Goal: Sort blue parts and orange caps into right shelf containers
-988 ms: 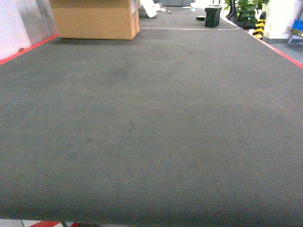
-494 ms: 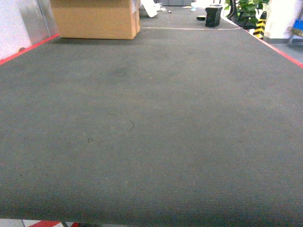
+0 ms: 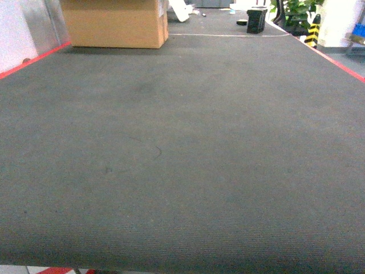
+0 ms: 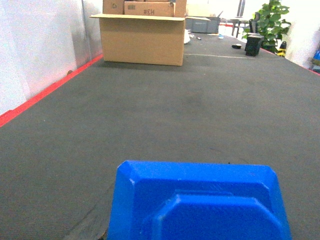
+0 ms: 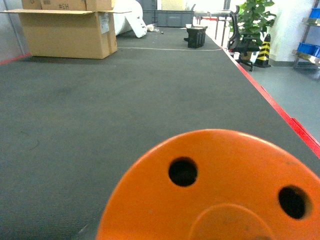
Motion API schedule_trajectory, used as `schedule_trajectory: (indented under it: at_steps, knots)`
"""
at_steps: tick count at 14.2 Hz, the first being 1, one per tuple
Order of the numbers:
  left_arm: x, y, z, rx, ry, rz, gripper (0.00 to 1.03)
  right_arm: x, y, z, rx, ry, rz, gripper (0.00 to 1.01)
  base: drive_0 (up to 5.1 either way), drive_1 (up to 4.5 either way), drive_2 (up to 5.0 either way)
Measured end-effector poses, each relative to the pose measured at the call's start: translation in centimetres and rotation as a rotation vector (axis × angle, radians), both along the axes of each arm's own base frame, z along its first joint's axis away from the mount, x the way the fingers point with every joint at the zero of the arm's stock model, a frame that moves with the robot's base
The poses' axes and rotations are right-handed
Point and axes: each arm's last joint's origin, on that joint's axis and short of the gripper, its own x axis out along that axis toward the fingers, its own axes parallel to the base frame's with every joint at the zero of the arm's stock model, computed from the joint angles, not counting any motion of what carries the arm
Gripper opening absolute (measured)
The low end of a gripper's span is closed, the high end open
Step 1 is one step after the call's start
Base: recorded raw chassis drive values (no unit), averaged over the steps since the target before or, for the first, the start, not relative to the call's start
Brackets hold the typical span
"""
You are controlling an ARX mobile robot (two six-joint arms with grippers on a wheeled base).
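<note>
A blue part, blocky with bevelled corners, fills the bottom of the left wrist view right where the left jaws stand and hides them. It hangs above the dark carpet. A round orange cap with two small holes in its face fills the bottom of the right wrist view in the same way and covers the right fingers. Bright blue containers sit on a metal shelf far off at the right edge. The head view shows neither gripper and neither piece.
Dark grey carpet stretches ahead, edged by red lines on both sides. A large cardboard box stands far left by the wall. A black bin, a plant and a striped cone are far right.
The head view has shifted only very slightly; nothing else has visibly changed.
</note>
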Motion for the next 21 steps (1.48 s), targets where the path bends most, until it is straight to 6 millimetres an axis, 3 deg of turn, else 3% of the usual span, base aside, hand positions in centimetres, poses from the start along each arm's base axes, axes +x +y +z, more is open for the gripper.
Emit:
schedule_trajectory:
  at_steps: [7, 8, 21]
  knots:
    - [-1.5, 0.0, -0.7, 0.0, 0.057, -0.003, 0.42, 0.0, 0.0, 0.0, 0.0, -0.001, 0.0, 0.44, 0.0, 0.0, 0.0]
    - [-1.9, 0.0, -0.3, 0.0, 0.005, -0.002, 0.42, 0.0, 0.0, 0.0, 0.0, -0.001, 0.0, 0.44, 0.0, 0.0, 0.0]
    - [-1.9, 0.0, -0.4, 0.0, 0.019, 0.003, 0.42, 0.0, 0.0, 0.0, 0.0, -0.001, 0.001, 0.44, -0.1, -0.15, -0.1]
